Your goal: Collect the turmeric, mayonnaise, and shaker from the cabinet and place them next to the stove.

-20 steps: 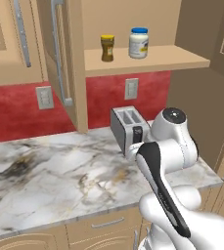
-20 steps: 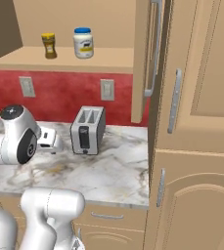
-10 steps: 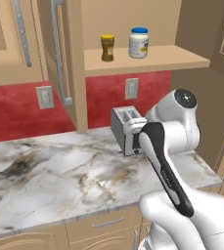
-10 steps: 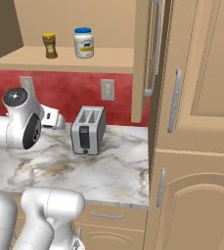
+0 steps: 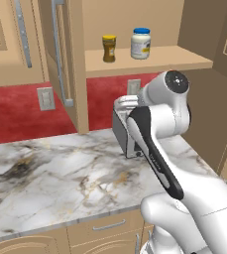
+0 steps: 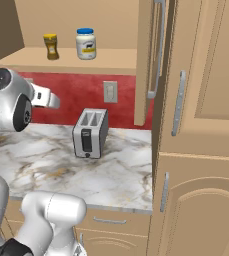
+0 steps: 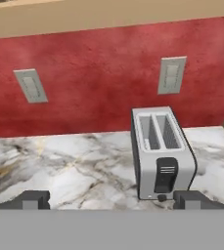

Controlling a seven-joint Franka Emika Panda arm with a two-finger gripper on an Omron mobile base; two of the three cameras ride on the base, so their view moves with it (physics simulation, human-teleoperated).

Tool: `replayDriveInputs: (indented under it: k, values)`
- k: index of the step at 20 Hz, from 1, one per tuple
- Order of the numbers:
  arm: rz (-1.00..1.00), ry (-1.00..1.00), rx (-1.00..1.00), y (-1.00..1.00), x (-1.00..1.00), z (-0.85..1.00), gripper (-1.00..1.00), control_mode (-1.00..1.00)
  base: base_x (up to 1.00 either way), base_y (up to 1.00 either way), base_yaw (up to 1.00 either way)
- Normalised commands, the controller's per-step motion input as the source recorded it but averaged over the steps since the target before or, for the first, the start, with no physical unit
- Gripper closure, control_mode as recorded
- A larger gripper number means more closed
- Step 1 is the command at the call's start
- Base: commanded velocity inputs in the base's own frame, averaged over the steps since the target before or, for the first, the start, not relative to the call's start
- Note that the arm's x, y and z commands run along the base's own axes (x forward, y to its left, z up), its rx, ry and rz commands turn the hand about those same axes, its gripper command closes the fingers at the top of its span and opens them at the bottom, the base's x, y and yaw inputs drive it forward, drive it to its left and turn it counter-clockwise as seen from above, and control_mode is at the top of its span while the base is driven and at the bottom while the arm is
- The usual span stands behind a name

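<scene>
Turmeric [image 5: 109,48] and mayonnaise [image 5: 141,43], both cylindrical jars, stand upright on the wooden cabinet [image 5: 149,57] shelf; claw [image 7: 111,200] spread, empty.

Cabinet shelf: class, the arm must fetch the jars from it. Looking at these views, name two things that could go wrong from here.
1. The turmeric and mayonnaise stand close together on the shelf; the open claw might knock one while reaching for the other.
2. The claw sits low, facing the toaster; rising to the shelf, the arm could clip the shelf's front edge or the open door.
</scene>
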Motion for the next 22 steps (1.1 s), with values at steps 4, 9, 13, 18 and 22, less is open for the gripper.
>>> replayDriveInputs:
  k: [4,9,13,18,22]
  values:
    - [-0.04,-0.18,0.00,0.16,0.24,0.59,-1.00,-1.00,0.00,0.00,0.00]
    - [0.00,-0.24,0.00,0.03,0.05,0.47,-1.00,-1.00,0.00,0.00,0.00]
    - [0.00,-0.24,0.00,0.00,0.00,0.57,-1.00,-1.00,0.00,0.00,0.00]
    - [0.00,-0.17,0.00,0.00,0.00,0.58,-1.00,-1.00,0.00,0.00,0.00]
    - [0.00,-0.09,0.00,0.00,0.03,0.50,-1.00,-1.00,0.00,0.00,0.00]
